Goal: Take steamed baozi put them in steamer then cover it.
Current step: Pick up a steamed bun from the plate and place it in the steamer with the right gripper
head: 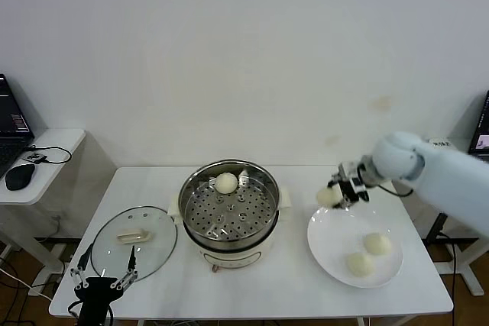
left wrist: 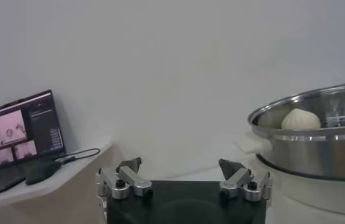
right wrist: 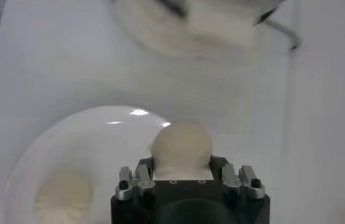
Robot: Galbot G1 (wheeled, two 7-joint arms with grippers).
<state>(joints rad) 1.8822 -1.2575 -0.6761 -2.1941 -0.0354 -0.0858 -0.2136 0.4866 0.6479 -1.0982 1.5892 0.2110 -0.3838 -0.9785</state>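
My right gripper (head: 334, 193) is shut on a cream-white baozi (head: 328, 196), held high above the far left rim of the white plate (head: 336, 253); the wrist view shows that baozi (right wrist: 181, 146) clamped between the jaws. Two more baozi (head: 377, 243) (head: 359, 263) lie on the plate. One baozi (head: 226, 182) rests on the perforated tray at the back of the steamer (head: 229, 205), also seen over the pot rim as a baozi (left wrist: 300, 119). The glass cover (head: 135, 240) lies flat left of the steamer. My left gripper (head: 103, 276) hangs open at the table's front left edge.
A side table (head: 53, 146) at far left carries a laptop (head: 9, 127), a black mouse (head: 19, 176) and a cable. A plain white wall stands behind the table. A dark screen edge (head: 483, 131) shows at far right.
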